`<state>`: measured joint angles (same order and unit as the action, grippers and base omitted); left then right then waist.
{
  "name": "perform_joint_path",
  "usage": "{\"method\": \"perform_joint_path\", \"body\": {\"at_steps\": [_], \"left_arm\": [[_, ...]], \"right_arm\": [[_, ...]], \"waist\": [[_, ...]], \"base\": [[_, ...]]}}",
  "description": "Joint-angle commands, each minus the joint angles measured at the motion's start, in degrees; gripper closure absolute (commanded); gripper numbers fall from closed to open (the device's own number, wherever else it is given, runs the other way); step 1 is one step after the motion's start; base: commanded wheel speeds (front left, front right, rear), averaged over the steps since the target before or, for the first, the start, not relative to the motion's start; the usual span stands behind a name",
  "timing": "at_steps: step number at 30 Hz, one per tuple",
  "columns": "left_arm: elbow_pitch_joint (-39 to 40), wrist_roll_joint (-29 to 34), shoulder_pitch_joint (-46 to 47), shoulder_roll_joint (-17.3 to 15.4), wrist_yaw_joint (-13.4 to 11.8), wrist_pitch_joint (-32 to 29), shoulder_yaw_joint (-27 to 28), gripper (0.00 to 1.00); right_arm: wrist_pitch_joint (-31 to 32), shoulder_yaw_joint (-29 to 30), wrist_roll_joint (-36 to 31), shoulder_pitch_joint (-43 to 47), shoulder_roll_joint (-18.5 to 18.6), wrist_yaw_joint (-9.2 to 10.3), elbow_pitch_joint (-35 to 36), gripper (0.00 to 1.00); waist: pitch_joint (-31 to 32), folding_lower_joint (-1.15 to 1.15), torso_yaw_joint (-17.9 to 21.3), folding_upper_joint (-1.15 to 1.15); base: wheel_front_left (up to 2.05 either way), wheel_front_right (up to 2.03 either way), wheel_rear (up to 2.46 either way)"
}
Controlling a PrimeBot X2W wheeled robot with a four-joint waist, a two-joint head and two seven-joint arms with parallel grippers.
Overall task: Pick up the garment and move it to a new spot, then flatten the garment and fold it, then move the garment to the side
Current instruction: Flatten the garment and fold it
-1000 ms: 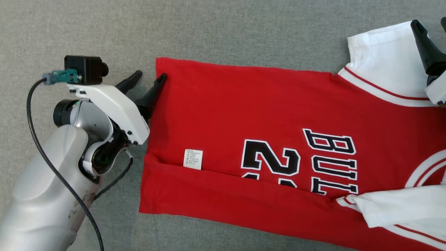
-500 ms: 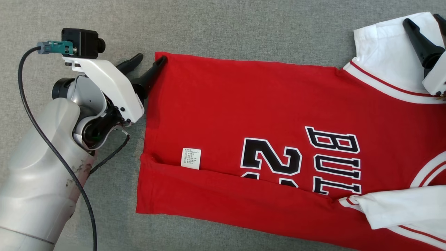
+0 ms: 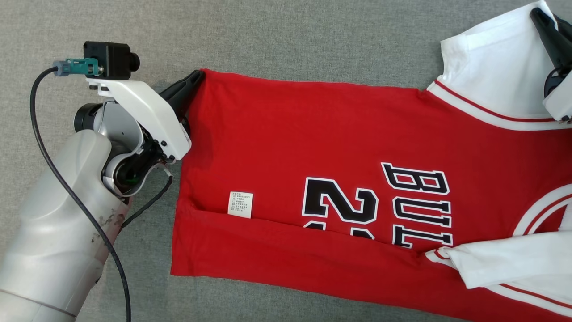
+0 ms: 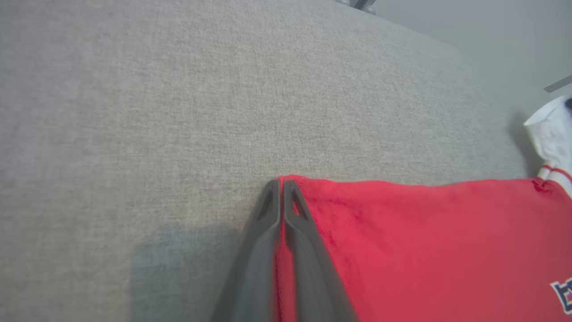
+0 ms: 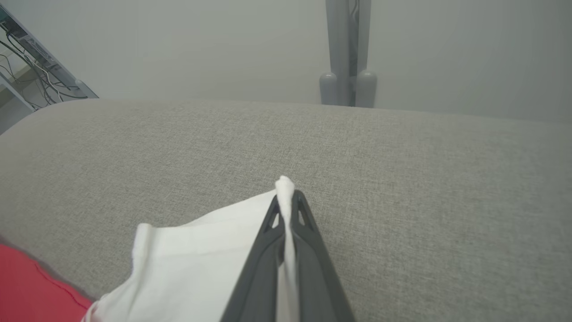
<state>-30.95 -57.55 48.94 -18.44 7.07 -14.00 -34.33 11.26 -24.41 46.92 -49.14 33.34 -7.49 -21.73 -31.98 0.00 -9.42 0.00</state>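
Shirt [image 3: 313, 134] lies flat on the grey cushion [image 3: 268, 36], hem to my left and white sleeves to my right. The near long edge is already turned over in a strip [image 3: 290, 259], just below the care label [image 3: 240, 204].

Left gripper [image 4: 282, 188] has its jaws pressed together on the far hem corner, with red cloth caught between the fingers. Right gripper [image 5: 286, 199] has its jaws pinched on the edge of the far white sleeve [image 3: 491, 76], and a nub of white cloth sticks out past the tips.

My read: this is the grab for the second lengthwise fold, far edge over toward me.

To do it well:
- I raise both hands together at the same height, just enough to free the far edge from the cushion.
- I keep that edge lightly taut between the hands, not stretched.
- I carry it toward me in one arc and lay it parallel to the near strip.
- I go slowly on the right, since the sleeve grip looks thin and could slip.
- I let go only once the cloth rests flat.
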Motion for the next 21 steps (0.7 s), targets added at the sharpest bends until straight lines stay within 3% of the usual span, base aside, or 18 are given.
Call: {"method": "perform_joint_path", "body": {"at_steps": [1, 12, 21], "left_arm": [[0.4, -0.7, -0.6, -0.3, 0.4, 0.8, 0.1, 1.0], [8.2, -1.0, -6.2, -4.6, 0.0, 3.7, 0.4, 1.0], [20.9, -0.3, -16.0, -10.2, -5.3, 5.5, 1.7, 1.0]], "right_arm": [[-0.8, 0.2, 0.6, 1.2, 0.9, -0.03, 0.8, 1.0], [-3.3, 1.6, 3.1, 10.7, 5.1, -0.03, 10.8, 1.0], [-4.9, 6.1, 4.0, 23.9, 6.3, -0.03, 20.7, 1.0]], "waist": [[0.7, 0.0, 0.2, 0.0], [3.7, 0.0, 1.0, 0.0], [6.2, 0.0, 2.2, 0.0]], "base": [[0.0, 0.0, 0.0], [0.0, 0.0, 0.0], [0.0, 0.0, 0.0]]}}
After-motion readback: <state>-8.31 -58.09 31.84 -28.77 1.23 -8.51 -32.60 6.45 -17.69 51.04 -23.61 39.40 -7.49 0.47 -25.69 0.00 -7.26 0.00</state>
